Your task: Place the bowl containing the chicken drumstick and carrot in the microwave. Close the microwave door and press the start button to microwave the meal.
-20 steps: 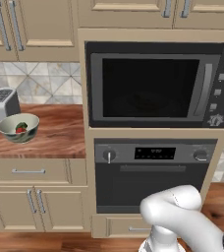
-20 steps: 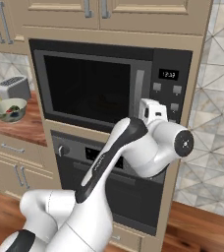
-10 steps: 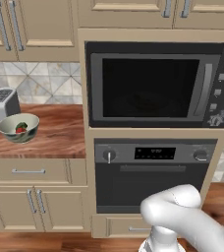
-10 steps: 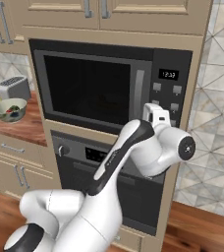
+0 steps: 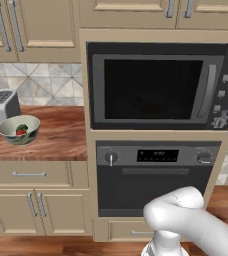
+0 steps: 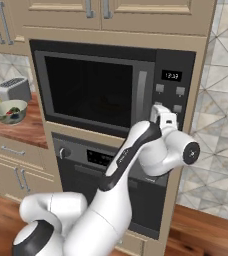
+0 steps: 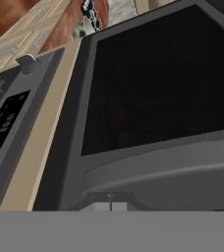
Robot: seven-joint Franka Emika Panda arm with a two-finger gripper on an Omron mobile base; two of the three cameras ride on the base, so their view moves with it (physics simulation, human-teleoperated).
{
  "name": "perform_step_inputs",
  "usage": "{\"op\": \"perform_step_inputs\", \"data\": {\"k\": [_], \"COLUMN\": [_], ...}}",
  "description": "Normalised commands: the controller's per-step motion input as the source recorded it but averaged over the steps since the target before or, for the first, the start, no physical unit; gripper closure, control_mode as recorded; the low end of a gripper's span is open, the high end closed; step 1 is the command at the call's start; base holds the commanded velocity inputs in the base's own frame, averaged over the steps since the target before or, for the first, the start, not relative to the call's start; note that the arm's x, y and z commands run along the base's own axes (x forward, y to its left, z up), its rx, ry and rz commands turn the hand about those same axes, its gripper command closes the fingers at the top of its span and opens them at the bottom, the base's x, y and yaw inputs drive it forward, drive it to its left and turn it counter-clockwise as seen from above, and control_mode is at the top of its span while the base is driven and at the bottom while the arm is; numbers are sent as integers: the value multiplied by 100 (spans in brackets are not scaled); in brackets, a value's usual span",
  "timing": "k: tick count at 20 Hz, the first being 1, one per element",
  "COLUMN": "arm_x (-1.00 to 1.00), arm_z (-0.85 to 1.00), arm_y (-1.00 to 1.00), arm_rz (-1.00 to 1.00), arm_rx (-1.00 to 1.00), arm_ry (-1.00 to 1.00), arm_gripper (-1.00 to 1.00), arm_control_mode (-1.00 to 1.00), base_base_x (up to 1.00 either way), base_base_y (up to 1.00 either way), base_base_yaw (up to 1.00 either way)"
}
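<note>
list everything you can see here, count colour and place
microwave: one, dark grey, built into the cabinet column
microwave door: one, dark grey with black window, shut
button panel: one, black, right of the door
oven: one, black, two knobs, below the microwave
grey-green bowl: one, vegetables inside, on the counter
toaster: one, grey, behind that bowl
counter: one, brown wood, left of the oven
cabinets: several, beige, above and below
arm: one, white, raised toward the button panel
gripper: one, shut, at the panel's lower buttons
</note>
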Motion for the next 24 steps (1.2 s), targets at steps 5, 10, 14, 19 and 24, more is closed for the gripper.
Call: {"op": "perform_step_inputs", "data": {"k": [5, 10, 14, 19, 24], "arm_x": [17, 31, 31, 27, 26], "arm_z": [0, 0, -5, -9, -13], "arm_y": [-25, 0, 0, -1, -4], "arm_rz": [0, -2, -3, -3, -3], "arm_rx": [5, 0, 0, 0, 0], "arm_ry": [0, 0, 0, 0, 0], "arm_gripper": [100, 100, 100, 100, 100], "arm_control_mode": [-100, -100, -100, -100, -100], "base_base_x": [0, 0, 0, 0, 0], "base_base_y": [0, 0, 0, 0, 0], "base_base_yaw": [0, 0, 0, 0, 0]}}
